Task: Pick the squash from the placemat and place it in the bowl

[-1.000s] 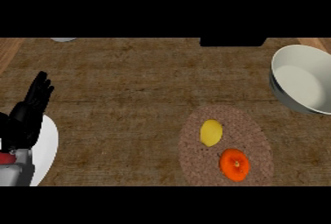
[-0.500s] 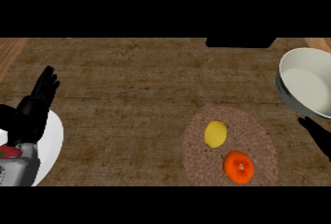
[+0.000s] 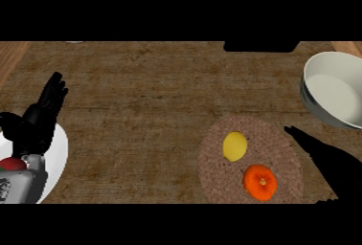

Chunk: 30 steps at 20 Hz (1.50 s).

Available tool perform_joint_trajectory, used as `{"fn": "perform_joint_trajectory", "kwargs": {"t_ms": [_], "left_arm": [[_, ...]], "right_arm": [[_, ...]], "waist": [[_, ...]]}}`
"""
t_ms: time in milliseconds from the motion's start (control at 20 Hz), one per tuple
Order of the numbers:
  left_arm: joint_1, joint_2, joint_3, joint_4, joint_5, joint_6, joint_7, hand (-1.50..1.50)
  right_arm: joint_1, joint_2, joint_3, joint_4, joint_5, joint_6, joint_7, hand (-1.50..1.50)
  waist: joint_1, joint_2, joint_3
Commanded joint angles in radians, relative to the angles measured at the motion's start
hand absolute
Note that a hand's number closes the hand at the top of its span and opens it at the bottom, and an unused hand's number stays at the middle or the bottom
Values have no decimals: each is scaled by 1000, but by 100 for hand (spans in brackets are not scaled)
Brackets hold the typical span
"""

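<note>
Squash, the orange round one (image 3: 260,182), lay on the round brown woven placemat (image 3: 272,134), just left of the black right hand (image 3: 329,162), which held nothing and pointed its straight fingers up-left over the mat's right edge. A yellow oval fruit (image 3: 234,146) sat beside the squash, farther left of that hand. The white ceramic bowl (image 3: 332,91) stood beyond the fingertips. The left hand (image 3: 39,119) rested open at the left edge, over a white plate (image 3: 58,158).
</note>
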Motion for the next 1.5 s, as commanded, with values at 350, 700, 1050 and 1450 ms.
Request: {"fn": "perform_joint_trajectory", "kwargs": {"t_ms": [350,700,1050,1450], "left_arm": [[-4,39,68,-31,19,-38,42,0],[73,-22,56,-30,-24,-31,-24,0],[52,-27,80,-37,-23,-60,-11,0],[-2,-68,65,-57,-82,-38,45,0]], "right_arm": [[-82,21,89,118,117,102,27,-150],[-25,158,172,162,344,39,-2,-150],[22,227,153,278,369,75,-74,-150],[9,368,129,338,464,105,-79,-150]], "waist": [[-18,-5,1],[-22,-5,1],[-22,-4,1],[-21,-4,1]]}}
